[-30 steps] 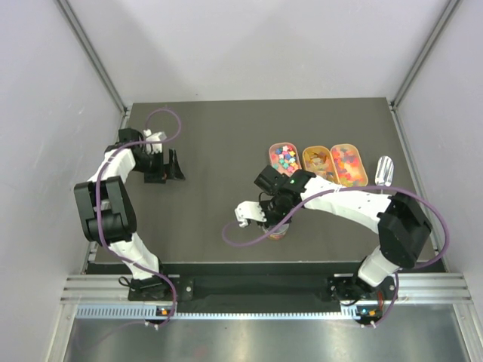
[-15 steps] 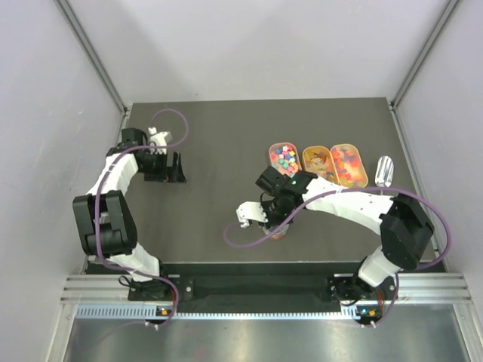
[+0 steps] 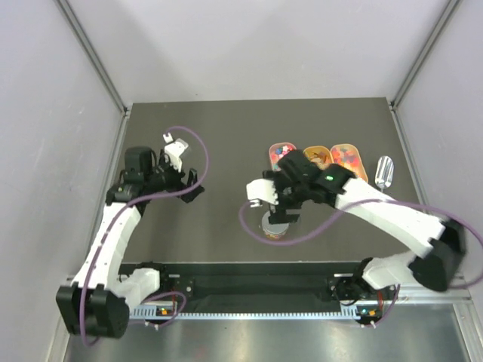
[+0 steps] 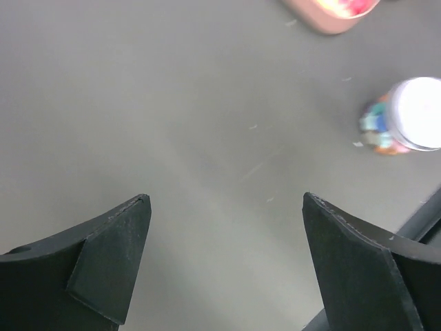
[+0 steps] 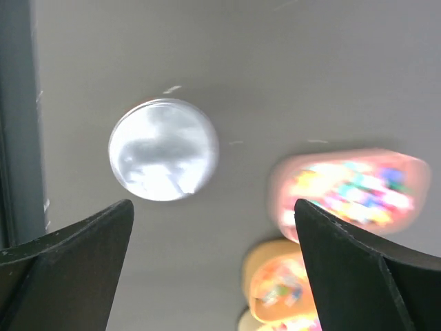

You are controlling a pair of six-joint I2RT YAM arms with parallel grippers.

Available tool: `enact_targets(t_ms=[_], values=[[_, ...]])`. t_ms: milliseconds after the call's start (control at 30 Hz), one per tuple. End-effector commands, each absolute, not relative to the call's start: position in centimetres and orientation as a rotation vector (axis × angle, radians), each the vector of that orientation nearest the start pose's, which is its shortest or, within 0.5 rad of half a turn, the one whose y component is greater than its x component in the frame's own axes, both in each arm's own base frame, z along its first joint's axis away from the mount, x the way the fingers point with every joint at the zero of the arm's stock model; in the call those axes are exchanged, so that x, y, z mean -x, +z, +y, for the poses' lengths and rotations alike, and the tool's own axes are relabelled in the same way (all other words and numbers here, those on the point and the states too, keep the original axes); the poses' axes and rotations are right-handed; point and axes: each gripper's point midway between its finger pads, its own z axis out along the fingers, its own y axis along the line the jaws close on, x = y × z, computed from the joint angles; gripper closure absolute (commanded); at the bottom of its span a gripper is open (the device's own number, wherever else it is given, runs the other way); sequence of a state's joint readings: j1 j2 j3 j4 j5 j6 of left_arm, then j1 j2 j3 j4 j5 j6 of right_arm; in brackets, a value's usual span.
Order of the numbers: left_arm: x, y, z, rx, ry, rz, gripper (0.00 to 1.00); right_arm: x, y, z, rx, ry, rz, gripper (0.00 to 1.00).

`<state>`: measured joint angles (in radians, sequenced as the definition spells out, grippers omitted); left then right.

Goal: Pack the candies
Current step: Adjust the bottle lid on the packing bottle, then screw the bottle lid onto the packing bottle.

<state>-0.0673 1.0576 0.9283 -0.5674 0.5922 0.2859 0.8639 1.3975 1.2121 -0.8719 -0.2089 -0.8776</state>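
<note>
The candies lie in three oval trays at the back right: multicoloured cubes (image 3: 281, 154) (image 5: 351, 189), yellow-orange gummies (image 3: 317, 157) (image 5: 279, 286) and red-orange pieces (image 3: 347, 157). More candies (image 4: 377, 127) show through the side of a small clear jar (image 3: 275, 225) that stands capped by a silver lid (image 5: 163, 149) (image 4: 419, 112). My right gripper (image 3: 284, 202) (image 5: 213, 265) hovers open just behind the jar, holding nothing. My left gripper (image 3: 194, 186) (image 4: 227, 258) is open over bare table, left of the jar, also holding nothing.
A clear plastic scoop (image 3: 384, 172) lies right of the trays near the table's right edge. A purple cable (image 3: 260, 230) loops beside the jar. The table's dark front rail (image 5: 14, 117) runs close to the jar.
My right gripper, shut over the jar before, has opened and pulled back from it, leaving the lid uncovered. My left arm has swung right and toward the table's middle.
</note>
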Motion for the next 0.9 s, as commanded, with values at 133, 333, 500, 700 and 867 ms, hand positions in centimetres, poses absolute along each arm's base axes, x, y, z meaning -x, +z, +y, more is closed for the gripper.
enact_targets(t_ms=[133,333,500,700,867], values=[[-22.0,17.3,-16.8,-1.057,-0.747,1.806,0.03,-20.9,26.1,24.7,1.419,0.36,1.53,0.0],[-19.7,14.2,-20.7,-1.232,-0.92,1.738,0.01,-20.3,25.8,24.2,1.397,0.393,1.6,0.02],[-19.1,11.4,-24.8,-1.337,-0.948,1.631,0.01,-19.8,24.0,23.4,1.437,0.369,1.591,0.03],[-18.1,9.6,-29.4,-1.429,-0.912,1.533,0.06,-20.6,24.3,21.6,1.404,0.27,1.543,0.02],[-19.0,6.8,-32.3,-1.331,-0.931,1.702,0.07,-21.8,25.4,20.3,1.324,0.227,1.553,0.01]])
